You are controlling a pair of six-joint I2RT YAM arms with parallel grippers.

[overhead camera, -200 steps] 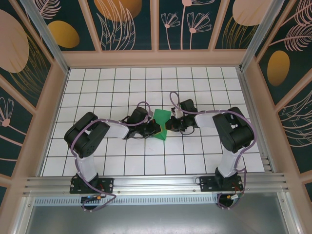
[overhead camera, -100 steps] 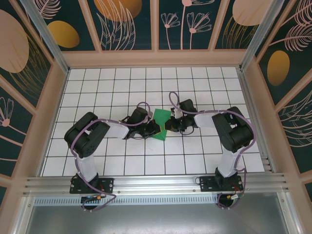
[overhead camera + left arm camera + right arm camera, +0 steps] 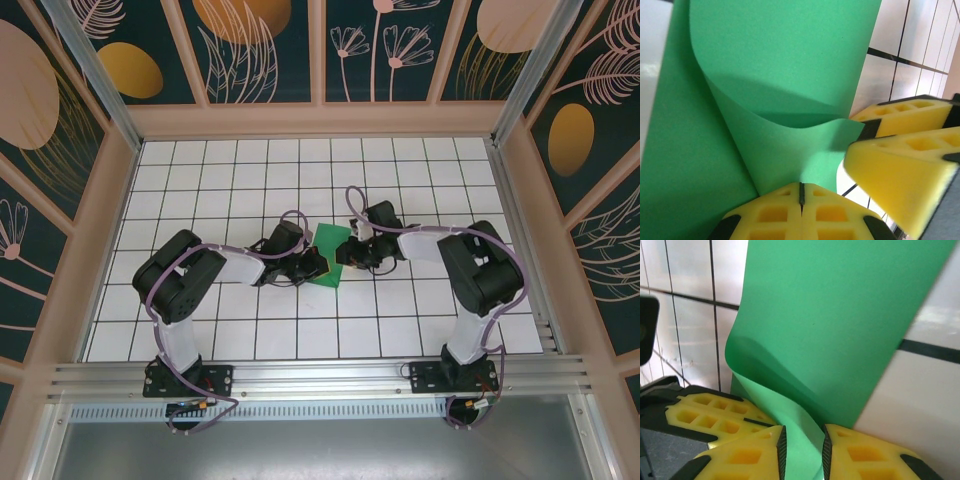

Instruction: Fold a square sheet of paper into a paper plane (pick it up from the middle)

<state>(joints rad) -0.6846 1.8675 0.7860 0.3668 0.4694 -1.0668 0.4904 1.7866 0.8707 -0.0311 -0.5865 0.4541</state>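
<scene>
White gridded table [image 3: 200,300]: thin green square sheet of paper [image 3: 333,240], curled over, at frame centre. Left fingers [image 3: 771,212] pinched shut on its edge; right fingers [image 3: 865,455] slightly parted, paper loose between. Advice: hold left pinch firm, flatten curl squarely.

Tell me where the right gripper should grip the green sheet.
Probably the raised curled flap of the square sheet of paper, approached from the right, opposite the left gripper pinching it; that flap stands up between the parted jaws of the right gripper.

Bright even light, soft shadows; wrist cams blurry up close.
</scene>
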